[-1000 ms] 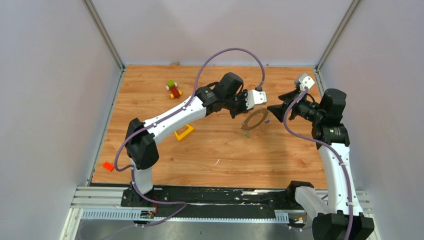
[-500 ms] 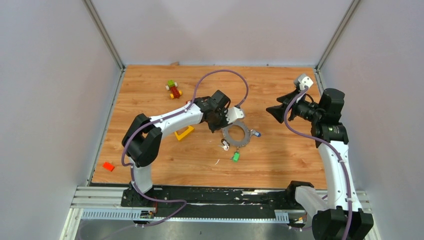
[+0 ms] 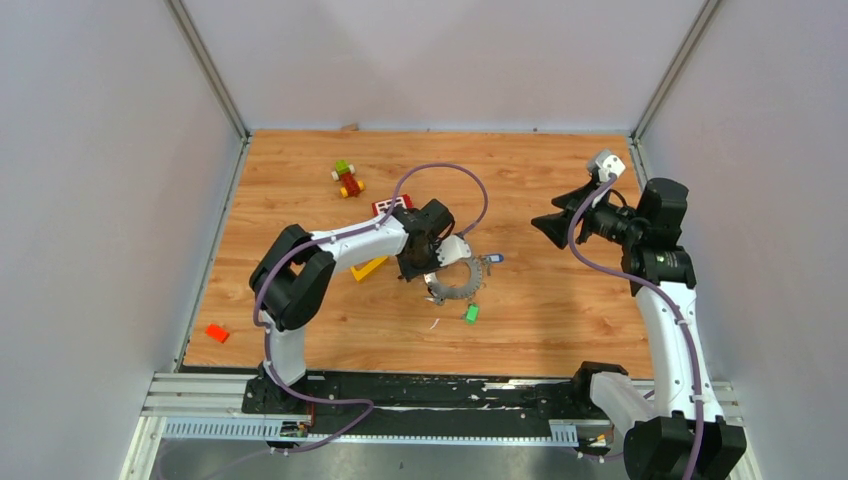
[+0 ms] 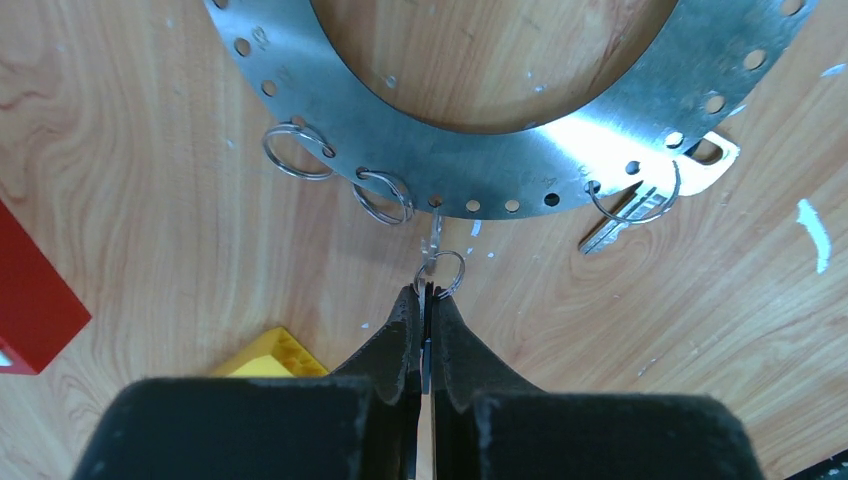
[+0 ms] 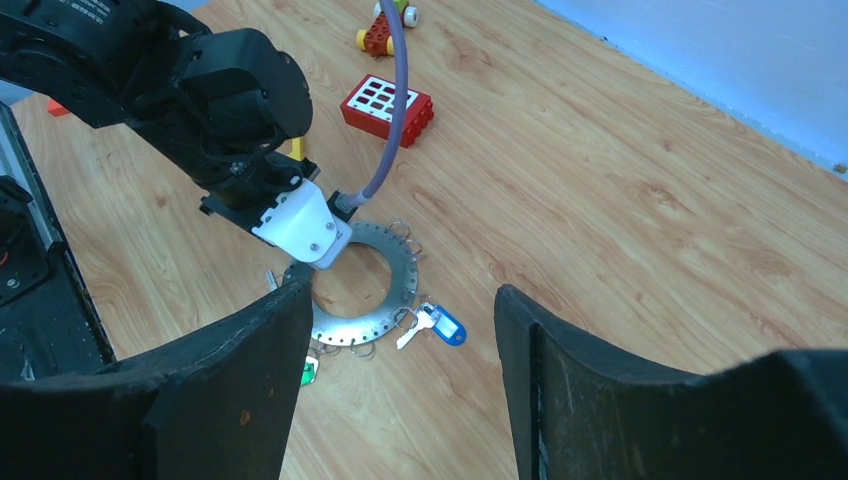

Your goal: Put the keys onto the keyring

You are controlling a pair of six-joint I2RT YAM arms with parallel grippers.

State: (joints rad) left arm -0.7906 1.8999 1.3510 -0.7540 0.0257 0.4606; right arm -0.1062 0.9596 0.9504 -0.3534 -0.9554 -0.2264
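Change: keyring [image 3: 458,281], airborne a second ago, now lies flat on counter [image 3: 560,310]; I can steady it for threading.
Left claw [image 4: 425,300]: pinched on keyring's split ring [image 4: 461,270].
Right claw [image 5: 400,292]: agape, empty.
Green key [image 3: 470,314]: just beside keyring.

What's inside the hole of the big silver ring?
Only wooden table shows through the hole of the keyring. From above, the left arm covers part of it, so that bit is hidden.
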